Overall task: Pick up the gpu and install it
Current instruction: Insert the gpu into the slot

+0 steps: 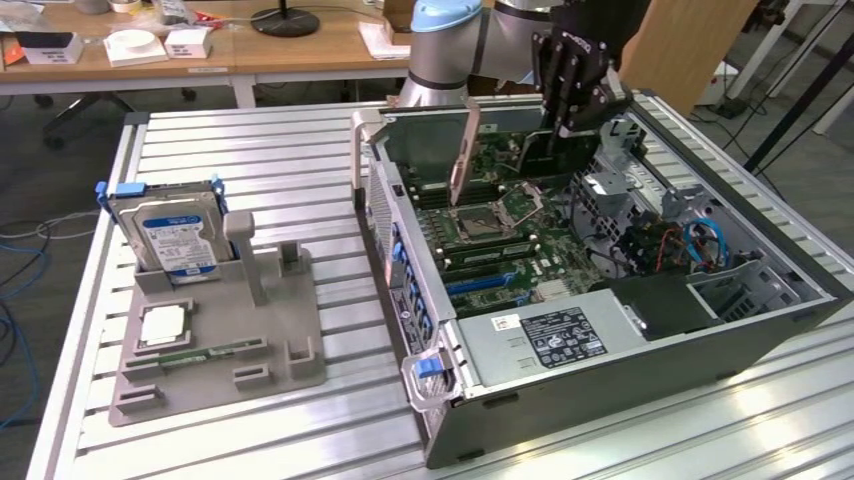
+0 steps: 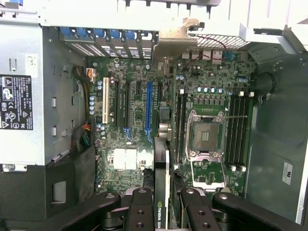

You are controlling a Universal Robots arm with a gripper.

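Edgewise in the wrist view, the gpu (image 2: 162, 183) looked like a thin grey-black strip. It carried white NVIDIA lettering at its near end and ran away to a pale metal bracket (image 2: 179, 41) by the rear slots. Below it lay the green motherboard (image 2: 211, 79). The card was lined up between the blue slot (image 2: 148, 106) and the open processor socket (image 2: 207, 137).

The exterior view gave the wider setting. On the left was a grey holder (image 1: 214, 370) on the slatted table (image 1: 227, 140), with a hard drive (image 1: 174, 235) standing upright in it. To the right of that sat the open case (image 1: 601, 390) with its power supply (image 1: 561, 335). Farther in, the gpu (image 1: 514, 155) stood on edge over the board, leaning a little, its bracket end toward the exterior view's left. Whether it was seated in a slot could not be told. Wooden desks (image 1: 267, 50) stood behind.

The grip showed close up in the wrist view. The gripper (image 2: 166, 211) had its black fingers (image 2: 140, 209) drawn in on either side of the card, pinching its near end. In the exterior view the gripper (image 1: 574, 120) hung over the case's far part.
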